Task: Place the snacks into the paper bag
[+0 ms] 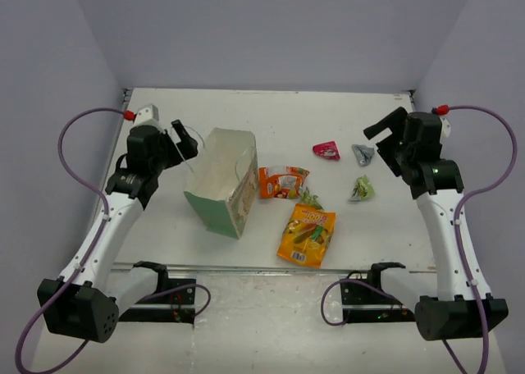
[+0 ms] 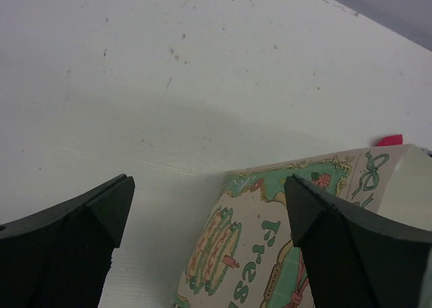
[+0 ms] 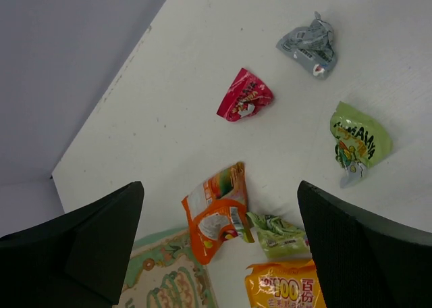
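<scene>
Large orange-yellow pouch point(image 1: 305, 234): lies flat on the table point(image 1: 271, 111), nearest the arm bases. The print reads "100" followed by Chinese characters.
Paper bag point(image 1: 244, 203): mint green, just left of the pouch, with its open mouth showing the white inside. The printed side faces the snacks and carries a tiered cake, a bow and Latin letters, possibly "Fres…". The rest is cut off.
First green packet point(image 1: 310, 198): touches the pouch's far edge. Its text is too small to read.
Second green packet point(image 1: 362, 189): lies apart to the right, with bold dark lettering that is not legible.
Orange-white pouch point(image 1: 283, 181): lies beside the bag's printed side. Its label is unreadable.
Grey packet point(image 1: 362, 153): crumpled, farther back on the right.
Red-pink packet point(image 1: 326, 150): just left of the grey one.
Left gripper point(image 1: 185, 140): fingers spread and holding nothing, above the bag's far left edge.
Right gripper point(image 1: 379, 140): fingers spread and holding nothing, raised beside the grey packet.
</scene>
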Controlling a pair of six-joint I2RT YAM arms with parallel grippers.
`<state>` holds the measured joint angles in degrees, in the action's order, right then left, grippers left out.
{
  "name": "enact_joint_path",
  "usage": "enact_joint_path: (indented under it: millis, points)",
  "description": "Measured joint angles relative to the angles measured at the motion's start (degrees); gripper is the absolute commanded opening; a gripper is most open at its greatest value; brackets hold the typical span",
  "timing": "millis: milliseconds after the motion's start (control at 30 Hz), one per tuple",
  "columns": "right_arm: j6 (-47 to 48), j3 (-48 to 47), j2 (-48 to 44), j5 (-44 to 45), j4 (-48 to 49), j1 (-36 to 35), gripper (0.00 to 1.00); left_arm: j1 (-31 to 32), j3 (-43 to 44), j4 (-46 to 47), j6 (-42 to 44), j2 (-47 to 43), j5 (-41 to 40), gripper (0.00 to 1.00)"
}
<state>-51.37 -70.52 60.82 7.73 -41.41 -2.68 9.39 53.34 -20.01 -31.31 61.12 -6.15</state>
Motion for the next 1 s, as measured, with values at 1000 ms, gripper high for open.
enact_joint_path:
  millis: [1000]
  points:
    - [3.32,6.95,-4.37,-19.54,7.69,0.00,0.99,0.00,-9.33,5.49,17.20,-8.90,1.55,1.00]
